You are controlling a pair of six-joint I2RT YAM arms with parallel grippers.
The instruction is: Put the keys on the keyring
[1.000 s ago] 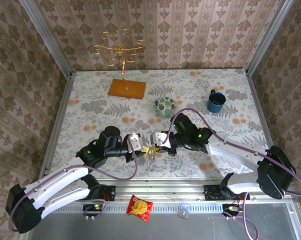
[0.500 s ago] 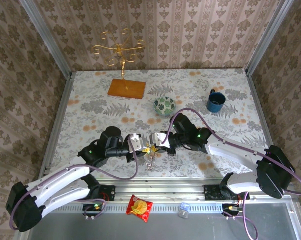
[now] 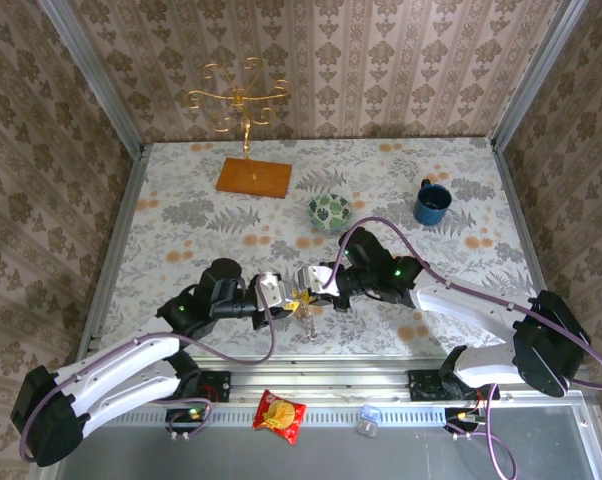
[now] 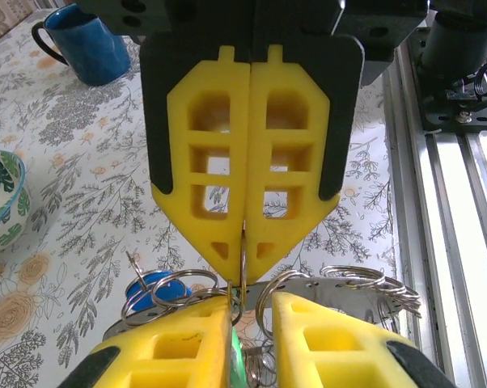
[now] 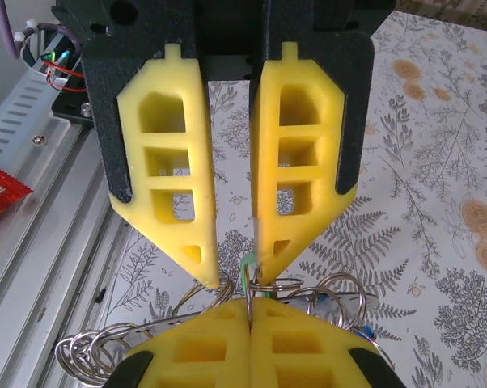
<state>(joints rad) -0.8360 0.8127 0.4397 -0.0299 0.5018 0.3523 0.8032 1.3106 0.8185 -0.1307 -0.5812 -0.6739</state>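
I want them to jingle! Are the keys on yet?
Nothing looks finished yet. The right claw pinches the keyring; the left claw is partly open around the green key beside it. The blue key sits among the loops, threaded or not I can't tell. Threading remains.

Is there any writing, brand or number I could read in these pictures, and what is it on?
No text is readable.
Snack packet: red-and-yellow print with white marks, too small and blurred to read.
Blue mug, patterned bowl: no lettering visible.
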